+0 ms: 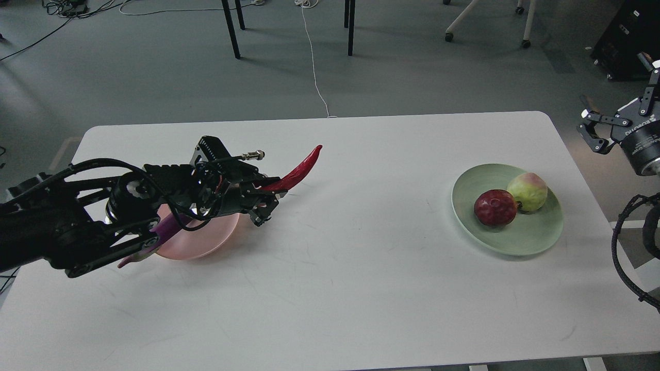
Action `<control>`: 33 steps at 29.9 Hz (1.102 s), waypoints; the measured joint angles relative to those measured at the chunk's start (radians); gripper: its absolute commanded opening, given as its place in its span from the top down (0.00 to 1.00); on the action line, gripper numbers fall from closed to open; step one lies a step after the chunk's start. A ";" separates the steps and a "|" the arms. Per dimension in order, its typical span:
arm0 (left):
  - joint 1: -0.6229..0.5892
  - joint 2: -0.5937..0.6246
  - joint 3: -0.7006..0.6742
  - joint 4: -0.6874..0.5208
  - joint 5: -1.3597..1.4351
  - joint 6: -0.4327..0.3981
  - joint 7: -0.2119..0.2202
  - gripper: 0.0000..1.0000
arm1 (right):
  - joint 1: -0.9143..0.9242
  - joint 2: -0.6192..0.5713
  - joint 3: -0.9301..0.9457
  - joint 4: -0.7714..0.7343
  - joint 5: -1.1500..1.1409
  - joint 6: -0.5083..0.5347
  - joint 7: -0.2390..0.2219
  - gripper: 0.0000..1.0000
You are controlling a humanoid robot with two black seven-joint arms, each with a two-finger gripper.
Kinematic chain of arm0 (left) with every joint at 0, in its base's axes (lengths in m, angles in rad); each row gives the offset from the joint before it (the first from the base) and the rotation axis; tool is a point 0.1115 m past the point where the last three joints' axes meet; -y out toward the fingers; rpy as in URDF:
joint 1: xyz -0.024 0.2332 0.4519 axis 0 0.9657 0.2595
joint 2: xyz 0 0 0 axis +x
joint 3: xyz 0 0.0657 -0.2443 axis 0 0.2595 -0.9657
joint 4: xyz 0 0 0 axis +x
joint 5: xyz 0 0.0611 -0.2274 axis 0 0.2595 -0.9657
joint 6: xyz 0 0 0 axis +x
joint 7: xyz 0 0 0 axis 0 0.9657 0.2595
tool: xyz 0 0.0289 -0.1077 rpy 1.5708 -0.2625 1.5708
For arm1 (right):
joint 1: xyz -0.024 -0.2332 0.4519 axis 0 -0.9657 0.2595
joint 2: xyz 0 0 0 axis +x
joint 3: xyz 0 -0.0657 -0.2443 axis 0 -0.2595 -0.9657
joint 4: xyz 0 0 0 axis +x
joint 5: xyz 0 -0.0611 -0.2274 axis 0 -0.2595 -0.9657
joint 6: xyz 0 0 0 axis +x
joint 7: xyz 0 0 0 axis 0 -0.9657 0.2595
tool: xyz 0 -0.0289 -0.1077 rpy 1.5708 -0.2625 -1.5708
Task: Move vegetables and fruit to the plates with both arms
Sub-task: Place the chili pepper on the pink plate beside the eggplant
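My left gripper (264,198) is shut on the red chili pepper (298,171) and holds it lifted above the table, tip pointing up and right. Below the arm lies the pale pink plate (214,237), with the purple eggplant (165,231) lying on its left side, partly hidden by my arm. At the right, the mint green plate (515,239) holds the dark red pomegranate (495,207) and the yellow-green fruit (527,191). My right gripper (593,129) is open and empty, off the table's right edge.
The white table (361,288) stretches between the two plates. Chair and table legs and a white cable (314,67) are on the floor beyond the far edge. A black cable loop (626,257) hangs at the right edge.
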 measured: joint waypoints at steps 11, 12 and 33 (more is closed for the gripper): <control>0.114 0.207 0.006 -0.085 0.009 0.004 -0.001 0.48 | 0.001 0.005 0.003 0.005 0.000 -0.001 -0.001 0.01; 0.118 0.204 0.004 -0.083 0.009 0.004 -0.001 0.31 | 0.001 0.004 0.003 0.005 0.000 -0.001 -0.001 0.01; 0.119 0.129 -0.230 -0.052 -0.432 0.056 -0.006 0.02 | 0.024 -0.002 0.028 -0.034 -0.001 -0.008 -0.001 0.01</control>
